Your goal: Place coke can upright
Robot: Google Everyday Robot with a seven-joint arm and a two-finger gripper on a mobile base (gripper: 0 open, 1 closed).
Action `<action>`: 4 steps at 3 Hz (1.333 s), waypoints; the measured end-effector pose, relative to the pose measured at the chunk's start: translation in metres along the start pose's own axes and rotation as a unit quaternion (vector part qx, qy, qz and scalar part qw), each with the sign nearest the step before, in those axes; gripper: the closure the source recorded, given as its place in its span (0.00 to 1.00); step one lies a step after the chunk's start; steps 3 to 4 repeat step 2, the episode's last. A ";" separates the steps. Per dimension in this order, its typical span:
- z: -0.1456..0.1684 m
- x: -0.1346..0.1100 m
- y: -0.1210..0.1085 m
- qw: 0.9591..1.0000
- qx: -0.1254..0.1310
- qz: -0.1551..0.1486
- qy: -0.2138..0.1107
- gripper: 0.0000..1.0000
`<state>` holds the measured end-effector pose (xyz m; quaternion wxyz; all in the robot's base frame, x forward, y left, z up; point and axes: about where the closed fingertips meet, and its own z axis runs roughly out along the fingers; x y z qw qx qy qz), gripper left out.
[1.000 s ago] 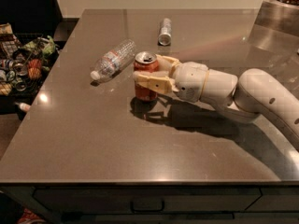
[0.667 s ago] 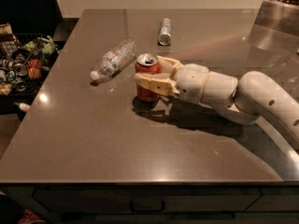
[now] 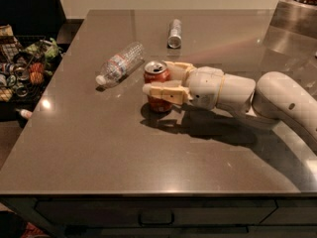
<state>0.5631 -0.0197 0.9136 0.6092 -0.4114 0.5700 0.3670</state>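
The jaws stand apart by much more than the width of the coke can (image 3: 156, 69), so the gripper (image 3: 158, 78) is not clamped on the can. The near finger (image 3: 163, 90) lies across the can's front at mid-height, and the far finger shows behind its rim. The can is red with a silver top; its dark drinking opening faces upward, and it stands upright near the middle of the table (image 3: 99, 148), a little toward the far side. The near finger covers a band of the can's body, so none of the lettering can be read. The can's base sits in dark shadow, and I cannot tell whether it rests on the tabletop or hangs just above it. The white arm (image 3: 277, 98) reaches in low from the right and is cut off by the right edge. A clear plastic bottle (image 3: 120, 63) lies on its side just left of the can, its cap pointing toward the left front, apart from the can. A slim silver-grey can (image 3: 175, 33) lies on its side farther back, well apart from both. Off the table's left edge a wire basket (image 3: 20, 68) holds mixed items too dim to name. A metal container (image 3: 292, 19) at the upper right corner is only partly in view.
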 end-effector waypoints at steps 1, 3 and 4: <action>0.001 0.000 0.001 1.000 -0.001 0.000 0.000 0.00; 0.001 -0.001 0.001 1.000 -0.002 0.000 0.000 0.00; 0.001 -0.001 0.001 1.000 -0.002 0.000 0.000 0.00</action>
